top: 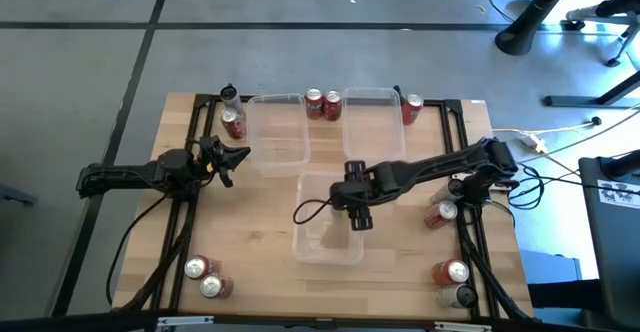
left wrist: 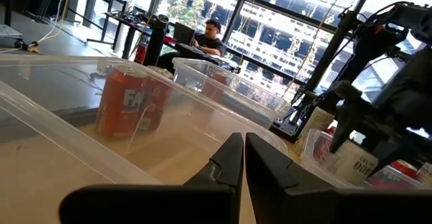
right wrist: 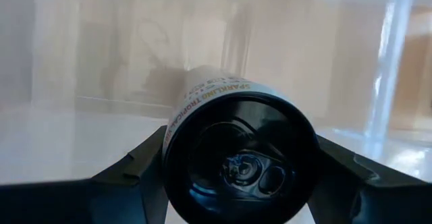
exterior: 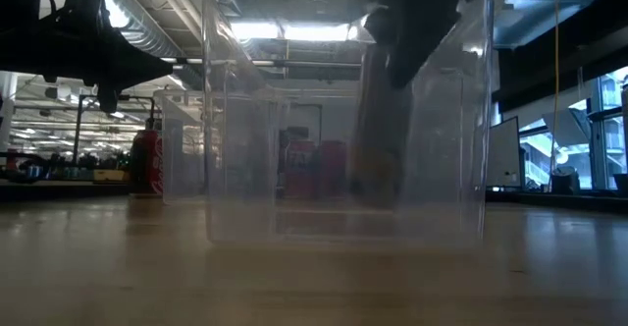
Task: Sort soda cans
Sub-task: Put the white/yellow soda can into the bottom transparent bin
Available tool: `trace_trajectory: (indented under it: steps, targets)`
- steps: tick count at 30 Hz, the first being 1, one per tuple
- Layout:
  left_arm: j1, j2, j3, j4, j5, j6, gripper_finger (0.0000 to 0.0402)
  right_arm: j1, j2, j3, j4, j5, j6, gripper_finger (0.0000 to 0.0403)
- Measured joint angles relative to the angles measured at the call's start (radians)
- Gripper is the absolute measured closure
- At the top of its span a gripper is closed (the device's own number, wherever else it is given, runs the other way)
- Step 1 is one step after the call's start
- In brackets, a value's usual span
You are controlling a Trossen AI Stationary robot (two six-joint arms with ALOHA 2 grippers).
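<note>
My right gripper (top: 357, 215) is shut on a pale soda can (right wrist: 219, 92) with a dark top, over the near clear bin (top: 310, 247) at the table's middle. In the low view the can (exterior: 380, 139) shows as a grey shape behind the bin's wall. At the table's left, my left gripper (top: 238, 155) is shut and holds nothing. Red cans stand at the far edge (top: 322, 104), at the near left (top: 205, 275) and at the right (top: 450, 272). My right gripper pinches the can between its two fingers, on opposite sides of the wall near the dark top end (right wrist: 174, 133). The fingers (right wrist: 135, 173) come from above, slanting steeply down, and lie along the can. The can points down into the bin; whether its bottom touches the floor I cannot tell.
Two more clear bins (top: 275, 137) (top: 372, 122) stand side by side at the far middle. A dark can (top: 230, 95) stands at the far left and another (top: 458, 295) at the near right. A black frame (top: 205, 107) and cables run along the table's edges.
</note>
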Motion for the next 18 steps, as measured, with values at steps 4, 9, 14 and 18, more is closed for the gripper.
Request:
trace_trajectory:
  steps: [4,9,14,18]
  targets:
    - [0.000,0.000,0.000,0.000,0.000,0.000,0.0391,0.000,0.020,0.005,-0.002,0.003,0.000,0.0155]
    - [0.000,0.000,0.000,0.000,0.000,-0.007,0.0391,0.000,0.025,0.005,-0.003,0.006,0.000,0.0132]
    - [0.000,0.000,0.000,0.000,0.000,-0.006,0.0391,0.000,0.025,0.002,-0.003,0.009,-0.001,0.0091]
    - [0.000,0.000,0.000,0.000,0.000,-0.006,0.0391,0.001,0.028,-0.002,-0.015,0.018,-0.003,0.0070]
